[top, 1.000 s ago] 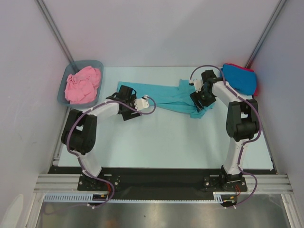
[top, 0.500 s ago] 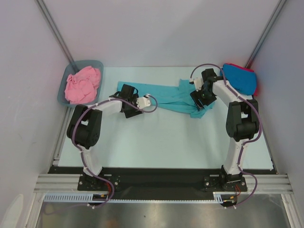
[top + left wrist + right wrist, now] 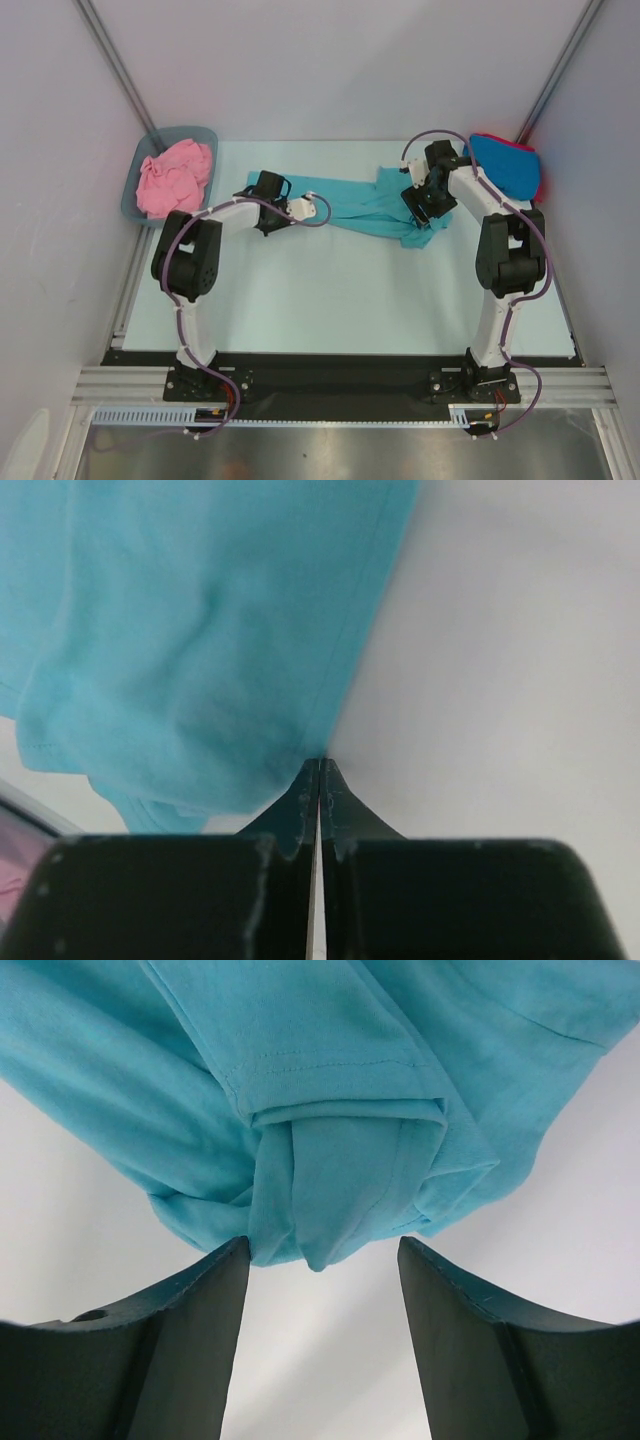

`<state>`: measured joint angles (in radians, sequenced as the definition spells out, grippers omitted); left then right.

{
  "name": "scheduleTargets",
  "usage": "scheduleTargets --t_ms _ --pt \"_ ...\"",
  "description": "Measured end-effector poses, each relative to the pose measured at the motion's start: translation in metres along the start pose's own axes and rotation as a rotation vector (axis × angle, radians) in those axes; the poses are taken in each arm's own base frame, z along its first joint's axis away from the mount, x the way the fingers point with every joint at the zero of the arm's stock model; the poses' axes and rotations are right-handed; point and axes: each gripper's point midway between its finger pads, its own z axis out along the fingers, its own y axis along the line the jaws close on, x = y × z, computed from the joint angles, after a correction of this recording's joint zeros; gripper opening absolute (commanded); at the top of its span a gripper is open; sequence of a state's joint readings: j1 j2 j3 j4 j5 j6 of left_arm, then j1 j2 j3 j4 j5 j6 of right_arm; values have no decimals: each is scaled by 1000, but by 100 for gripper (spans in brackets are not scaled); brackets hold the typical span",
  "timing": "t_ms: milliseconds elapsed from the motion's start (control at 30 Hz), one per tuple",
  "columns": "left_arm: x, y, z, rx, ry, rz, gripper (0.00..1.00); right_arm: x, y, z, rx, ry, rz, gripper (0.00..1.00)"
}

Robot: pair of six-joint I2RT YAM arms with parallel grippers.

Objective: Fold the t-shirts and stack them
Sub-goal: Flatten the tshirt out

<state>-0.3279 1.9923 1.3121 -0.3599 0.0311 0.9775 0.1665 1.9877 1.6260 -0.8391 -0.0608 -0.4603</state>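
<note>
The teal t-shirt [image 3: 350, 200] lies in a rumpled, stretched strip across the far middle of the bench [image 3: 330, 300], running between my two arms. It isn't flat yet, so I judge I'm at the spreading-out step, before any fold.

At its left end, the left gripper [image 3: 320, 768] is closed tight, its tips meeting right on the hem. It seems to have pinched only the very edge of the cloth, and the bite looks thin.

At the other end, the right gripper [image 3: 318, 1252] stands open around a bunched, doubled-over corner and holds nothing.

The blue t-shirt [image 3: 503, 165] sits at the far right with the red t-shirt [image 3: 538, 182] showing at its edge, apparently under it. That looks like the stack begun. The pink t-shirt [image 3: 175, 178] is crumpled in the tub [image 3: 205, 133] at the far left.

Next, I think the right gripper must close on that bunch, taking one layer if it can. Then both arms draw apart and lay the shirt flat. If the left bite slips, I'd regrasp deeper.
</note>
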Motion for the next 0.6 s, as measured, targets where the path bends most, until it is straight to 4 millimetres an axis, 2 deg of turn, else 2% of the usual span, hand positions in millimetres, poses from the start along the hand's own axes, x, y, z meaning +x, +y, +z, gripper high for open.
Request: scheduleTargets --t_ms 100,200,233,300,333,433,600 --pt "4 6 -3 -14 17 -8 0 0 0 0 0 1 0 67" --pt "6 25 -10 -87 41 -20 2 0 0 0 0 0 0 67" --pt "7 32 -13 -108 46 -20 20 0 0 0 0 0 1 67" --pt "4 44 -19 -142 46 -16 44 0 0 0 0 0 1 67" --pt "3 47 -21 -151 43 -17 64 0 0 0 0 -1 1 67" --pt "2 49 -25 -149 32 -6 75 -1 0 0 0 -2 3 67" --pt "6 35 -24 -85 35 28 78 -1 0 0 2 -3 3 67"
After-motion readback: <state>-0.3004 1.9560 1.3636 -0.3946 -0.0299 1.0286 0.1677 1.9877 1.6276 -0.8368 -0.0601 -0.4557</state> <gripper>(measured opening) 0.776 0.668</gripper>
